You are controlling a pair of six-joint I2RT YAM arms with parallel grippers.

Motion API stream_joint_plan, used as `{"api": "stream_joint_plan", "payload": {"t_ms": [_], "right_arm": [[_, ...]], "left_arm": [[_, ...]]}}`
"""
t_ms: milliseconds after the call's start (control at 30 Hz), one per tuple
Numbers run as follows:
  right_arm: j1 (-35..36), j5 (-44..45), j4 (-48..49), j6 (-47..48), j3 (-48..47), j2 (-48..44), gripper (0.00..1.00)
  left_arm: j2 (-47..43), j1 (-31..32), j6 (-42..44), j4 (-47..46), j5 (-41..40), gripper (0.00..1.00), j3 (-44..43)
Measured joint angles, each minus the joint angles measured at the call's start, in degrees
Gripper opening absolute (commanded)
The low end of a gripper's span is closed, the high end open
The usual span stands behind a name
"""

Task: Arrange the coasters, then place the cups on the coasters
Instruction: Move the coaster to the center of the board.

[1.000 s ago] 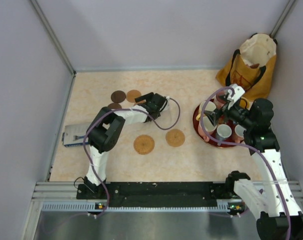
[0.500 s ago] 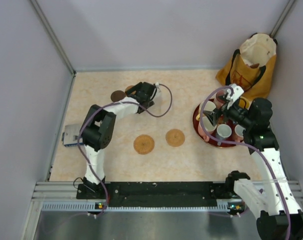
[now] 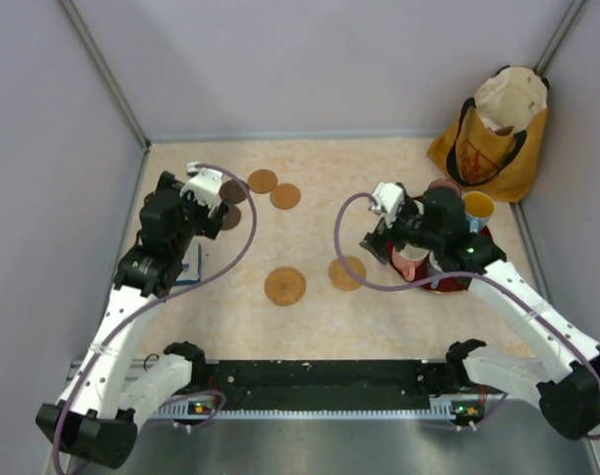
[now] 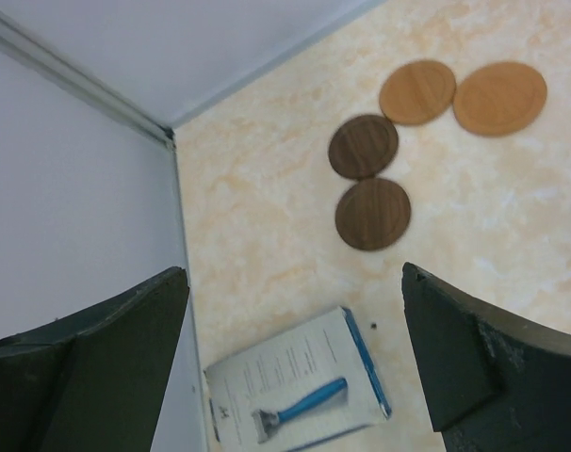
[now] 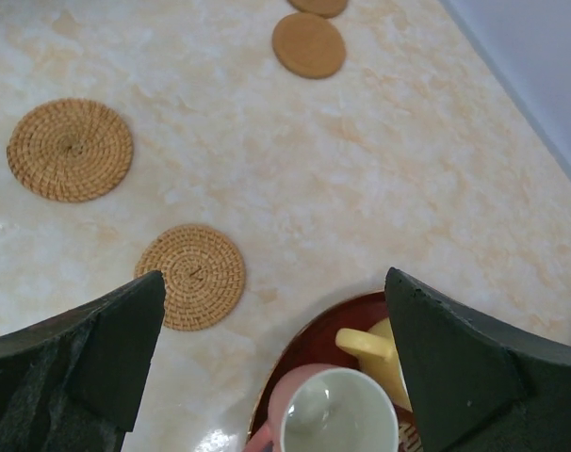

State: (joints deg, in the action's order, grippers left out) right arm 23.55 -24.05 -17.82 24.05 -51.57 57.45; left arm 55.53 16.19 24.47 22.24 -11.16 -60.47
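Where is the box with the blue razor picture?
In the left wrist view, the box lies flat on the table by the left wall, just below a dark coaster.

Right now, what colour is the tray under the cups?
Dark red; the tray shows best in the right wrist view.

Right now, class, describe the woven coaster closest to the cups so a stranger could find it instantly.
Find the red tray on the table's right side. Two woven tan coasters lie left of it. Pick the woven coaster closest to the tray's rim; its twin lies farther left.
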Motion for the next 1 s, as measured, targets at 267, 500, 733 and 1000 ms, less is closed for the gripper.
{"api": "stream_joint_plan", "payload": {"t_ms": [267, 500, 733, 1000], "right_arm": [[13.0, 13.2, -0.2, 5.7, 0.2, 13.0, 0.97], [17.6, 20.9, 0.5, 6.5, 0.2, 24.4, 0.97], [19.7, 26.7, 0.0, 6.0, -0.7, 34.4, 0.98], [19.8, 32.1, 1.9, 5.3, -8.2, 41.5, 0.98]], "left_arm": [[-7.5, -5.5, -3.0, 5.5, 7.2, 0.99, 16.4], [-10.8, -13.2, -5.0, 5.9, 13.3, 0.99, 17.6], [-9.8, -14.8, -5.3, 5.7, 15.5, 0.99, 17.6], [-9.8, -17.3, -5.6, 5.4, 15.8, 0.99, 17.6]]}}
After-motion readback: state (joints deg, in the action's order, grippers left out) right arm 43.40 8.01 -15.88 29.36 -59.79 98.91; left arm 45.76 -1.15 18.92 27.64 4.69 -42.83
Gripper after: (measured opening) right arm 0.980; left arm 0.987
